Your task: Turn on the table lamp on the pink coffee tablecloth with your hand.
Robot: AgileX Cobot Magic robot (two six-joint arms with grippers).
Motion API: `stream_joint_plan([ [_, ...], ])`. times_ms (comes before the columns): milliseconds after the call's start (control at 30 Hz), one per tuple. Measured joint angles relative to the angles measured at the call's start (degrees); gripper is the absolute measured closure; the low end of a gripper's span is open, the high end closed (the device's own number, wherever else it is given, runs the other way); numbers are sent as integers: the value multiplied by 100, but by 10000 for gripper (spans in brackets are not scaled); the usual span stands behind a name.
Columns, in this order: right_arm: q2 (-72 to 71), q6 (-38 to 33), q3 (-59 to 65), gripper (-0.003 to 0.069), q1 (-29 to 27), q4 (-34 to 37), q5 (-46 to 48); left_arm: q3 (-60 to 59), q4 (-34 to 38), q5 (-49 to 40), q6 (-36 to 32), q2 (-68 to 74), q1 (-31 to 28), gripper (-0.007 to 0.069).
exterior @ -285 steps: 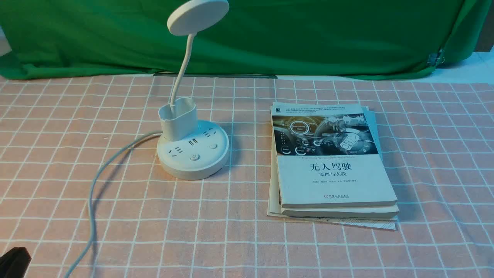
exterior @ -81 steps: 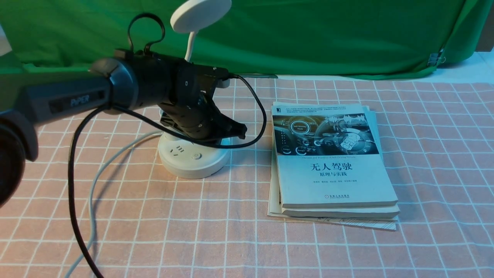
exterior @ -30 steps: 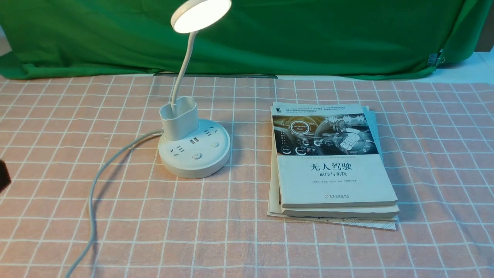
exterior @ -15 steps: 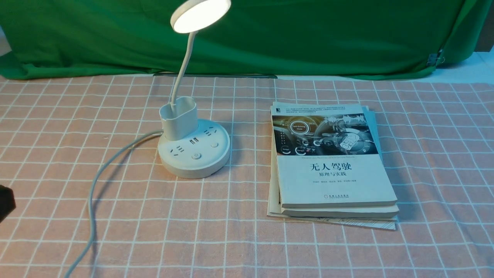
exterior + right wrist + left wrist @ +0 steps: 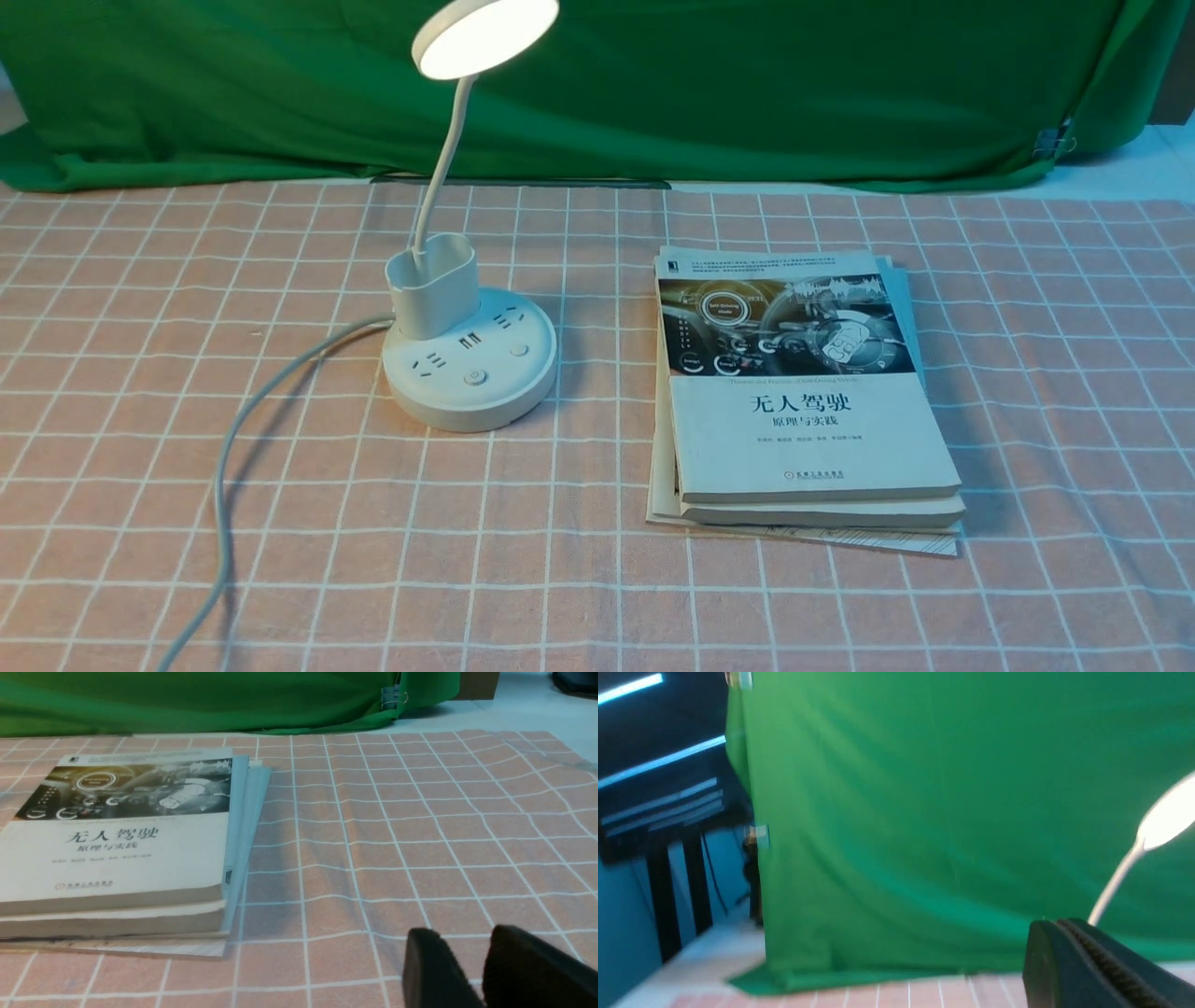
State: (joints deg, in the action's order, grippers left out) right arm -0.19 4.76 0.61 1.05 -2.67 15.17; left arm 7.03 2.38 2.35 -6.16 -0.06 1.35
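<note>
Already shows the table lamp (image 5: pixel 436 303) lit, upper left in the front view; seems complete, needing 0 further presses, with left gripper (image 5: pixel 1057 924) closed, empty.

stacked books (image 5: pixel 117 858) — pink gridded tablecloth (image 5: pixel 355 858), not used

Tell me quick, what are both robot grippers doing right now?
Left gripper: closed, holding nothing that I can see.
Right gripper: open a little, nothing between its fingertips.
</note>
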Motion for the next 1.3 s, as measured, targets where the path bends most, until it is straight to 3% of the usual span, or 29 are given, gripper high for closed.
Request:
stream_joint_plan([
  [200, 0, 0, 0, 421, 0, 0, 0, -672, 6, -108, 141, 0, 6, 624],
  [567, 0, 2, 0, 421, 0, 0, 0, -730, 6, -1512, 131, -7, 268, 624],
  [1300, 0, 2, 0, 421, 0, 0, 0, -730, 11, -1561, 24, -7, 286, 624],
])
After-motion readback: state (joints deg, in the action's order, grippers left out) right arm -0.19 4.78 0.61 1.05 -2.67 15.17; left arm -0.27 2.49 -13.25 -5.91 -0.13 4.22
